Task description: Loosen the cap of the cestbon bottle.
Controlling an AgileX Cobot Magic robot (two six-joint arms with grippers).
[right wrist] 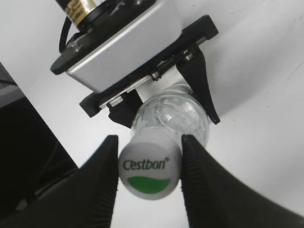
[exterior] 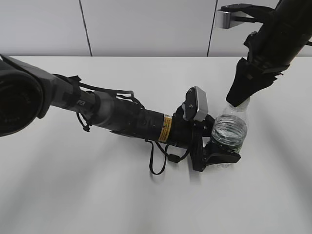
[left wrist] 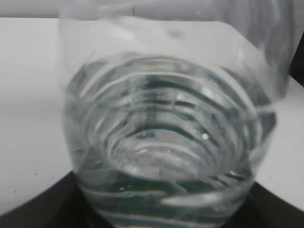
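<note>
While the left gripper [exterior: 222, 146] clamps the cestbon bottle [exterior: 231, 127] low on its body, keeping it upright on the white table [exterior: 97, 195] right of centre, the right gripper [right wrist: 149, 164] sits over the neck with one finger pressed to each side of the cap [right wrist: 150, 170] — closed on it, by the look of the wrist view. To loosen the cap well, I judge the lower grip must stay firm so the bottle cannot spin with the twist, and the upper wrist should turn about the bottle's own axis, squeezing the ribbed side evenly rather than tipping it. Too hard a squeeze below could buckle the thin plastic. Counted: one bottle, one cap, two grippers — both engaged.
</note>
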